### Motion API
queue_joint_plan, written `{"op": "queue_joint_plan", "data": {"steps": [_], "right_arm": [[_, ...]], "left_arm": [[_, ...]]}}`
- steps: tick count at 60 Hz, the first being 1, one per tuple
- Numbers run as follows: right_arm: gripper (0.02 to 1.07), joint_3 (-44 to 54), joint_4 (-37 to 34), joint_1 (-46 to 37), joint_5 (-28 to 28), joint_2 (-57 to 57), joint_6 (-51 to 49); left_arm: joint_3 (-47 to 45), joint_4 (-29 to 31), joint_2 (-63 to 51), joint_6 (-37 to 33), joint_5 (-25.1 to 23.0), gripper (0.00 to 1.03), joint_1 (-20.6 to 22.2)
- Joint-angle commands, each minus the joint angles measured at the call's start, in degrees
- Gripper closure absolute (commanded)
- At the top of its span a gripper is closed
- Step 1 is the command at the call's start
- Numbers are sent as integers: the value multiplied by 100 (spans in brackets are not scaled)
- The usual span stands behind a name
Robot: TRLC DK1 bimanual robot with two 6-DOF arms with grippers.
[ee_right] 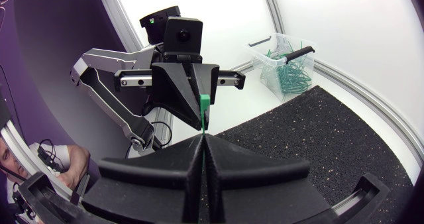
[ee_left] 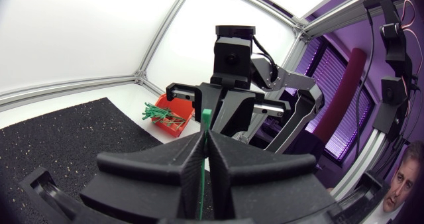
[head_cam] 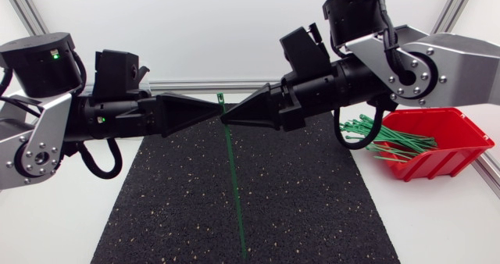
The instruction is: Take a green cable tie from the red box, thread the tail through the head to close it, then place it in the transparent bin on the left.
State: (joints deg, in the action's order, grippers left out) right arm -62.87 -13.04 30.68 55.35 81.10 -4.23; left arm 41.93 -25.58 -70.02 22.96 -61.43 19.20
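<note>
Only the right wrist view shows the transparent bin (ee_right: pixel 262 59); the head view shows the red box (head_cam: pixel 447 159). The left end effector (head_cam: pixel 206 110) and right end effector (head_cam: pixel 234 114) both clamp one green cable tie (head_cam: pixel 235 187).

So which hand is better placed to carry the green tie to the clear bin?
Probably the left hand: it grips the green tie too, and the clear bin stands on its side, behind it.

- Bright, even light floods the white table (head_cam: pixel 437 217), washing its surface almost featureless.
- The black mat (head_cam: pixel 180 209) looks matte and dark.
- The right arm's silver link (head_cam: pixel 461 61) catches soft highlights.
- The transparent bin (ee_right: pixel 281 65) glows, lit through.
</note>
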Motion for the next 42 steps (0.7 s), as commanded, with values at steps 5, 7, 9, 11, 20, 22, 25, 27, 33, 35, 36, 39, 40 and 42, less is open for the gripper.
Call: {"op": "queue_joint_plan", "data": {"steps": [5, 7, 9, 11, 20, 22, 25, 27, 33, 35, 36, 39, 40, 42], "right_arm": [[101, 117, 65, 61, -16, -50, 133], [101, 117, 56, 61, -16, -50, 133], [101, 117, 65, 70, -16, -42, 133], [101, 117, 65, 88, -16, -33, 133], [101, 117, 65, 105, -16, -24, 124], [101, 117, 65, 105, -16, -15, 124], [101, 117, 65, 105, -16, -15, 124], [101, 117, 65, 105, -16, -15, 133], [101, 117, 65, 105, -16, -15, 133], [101, 117, 65, 105, -16, -15, 133], [101, 117, 65, 105, -16, -15, 133], [101, 117, 65, 105, -16, -15, 124], [101, 117, 65, 105, -16, -15, 133], [101, 117, 65, 105, -16, -15, 124]], "left_arm": [[-80, -149, -21, 139, -106, 96, 119], [-80, -149, -29, 139, -106, 96, 128], [-80, -149, -21, 139, -106, 96, 119], [-80, -149, -21, 139, -106, 95, 128], [-80, -149, -29, 139, -106, 89, 119], [-80, -149, -29, 139, -106, 88, 119], [-80, -149, -29, 139, -106, 88, 119], [-80, -157, -38, 139, -106, 88, 128], [-71, -157, -56, 139, -106, 88, 119], [-62, -157, -65, 139, -106, 89, 119], [-62, -157, -73, 139, -106, 89, 119], [-62, -157, -82, 139, -106, 89, 119], [-62, -157, -82, 139, -106, 89, 119], [-62, -157, -82, 139, -106, 89, 119]]}}
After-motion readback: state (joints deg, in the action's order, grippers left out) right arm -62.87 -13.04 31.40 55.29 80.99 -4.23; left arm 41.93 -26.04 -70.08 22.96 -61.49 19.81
